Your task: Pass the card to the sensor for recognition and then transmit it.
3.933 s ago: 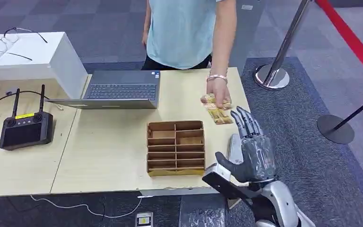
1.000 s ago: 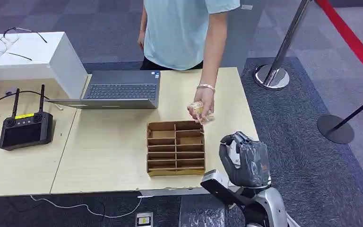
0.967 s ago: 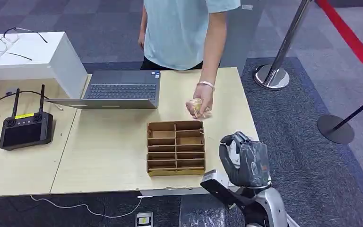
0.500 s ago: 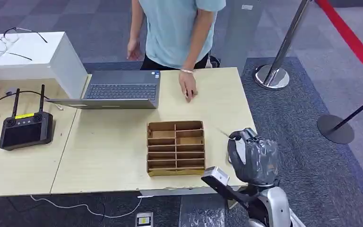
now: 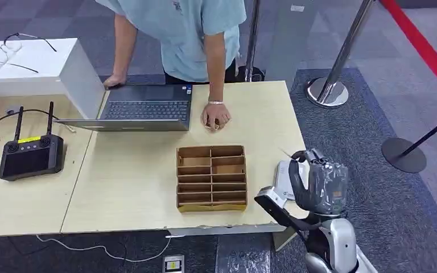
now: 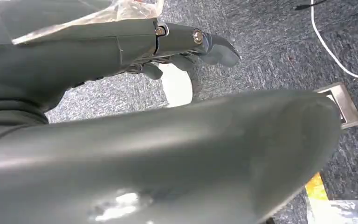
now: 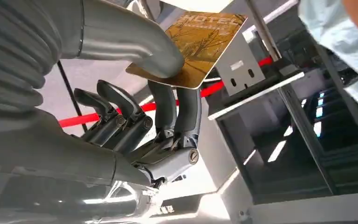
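Right hand [image 5: 318, 185] raised at the near right corner of the worktop [image 5: 131, 187], back of hand toward the head camera, fingers curled inward. Right wrist view: thumb [image 7: 135, 46] pressed on the face of the card [image 7: 193, 46], two fingers [image 7: 186, 112] behind it, so the card is pinched between thumb and fingers; the other fingers are curled lower and clear of it. Card is gold-brown, printed "HOTEL", and sticks out past the fingertips.

White flat sensor [image 5: 284, 177] lies on the worktop just beside the right hand, on its thumb side, partly hidden by it. Cannot tell whether the card touches the sensor.

Cardboard divider box [image 5: 211, 177] sits further out on the thumb side of the right hand, near but apart.

Left hand [image 6: 121, 140] in the left wrist view: over grey carpet [image 6: 270, 51], fingers bent; state cannot be told.

Person [image 5: 188, 34] leans on the far edge of the worktop, one hand [image 5: 216, 118] resting beside the laptop [image 5: 142, 108], well beyond the right hand.
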